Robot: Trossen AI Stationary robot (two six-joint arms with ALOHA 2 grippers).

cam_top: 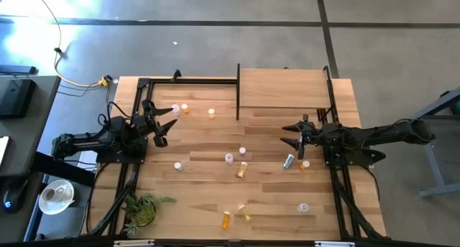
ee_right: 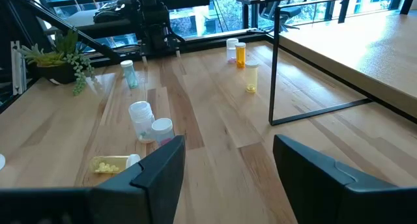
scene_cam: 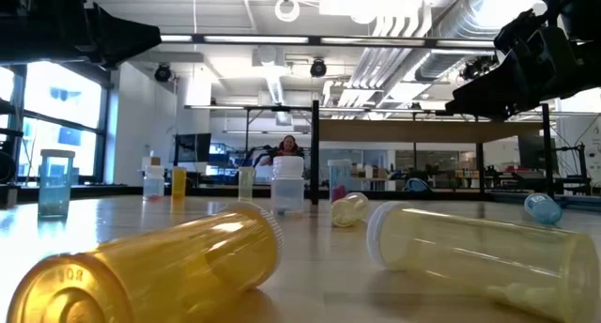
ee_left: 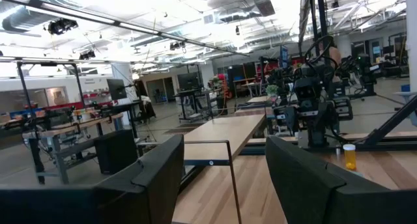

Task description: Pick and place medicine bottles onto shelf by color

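The shelf [cam_top: 284, 89] stands at the surface's [cam_top: 208, 136] far edge, toward the far right corner, with nothing on its board. The medicine bottles [cam_top: 228, 159] lie scattered over the surface: 3 near the far left corner, several around the middle, and others toward the near edge. The plant [cam_top: 141, 208] sits at the near left corner, the left end effector [cam_top: 167, 126] hangs by the left edge, and the right end effector [cam_top: 291, 134] hangs toward the right edge, just before the shelf.
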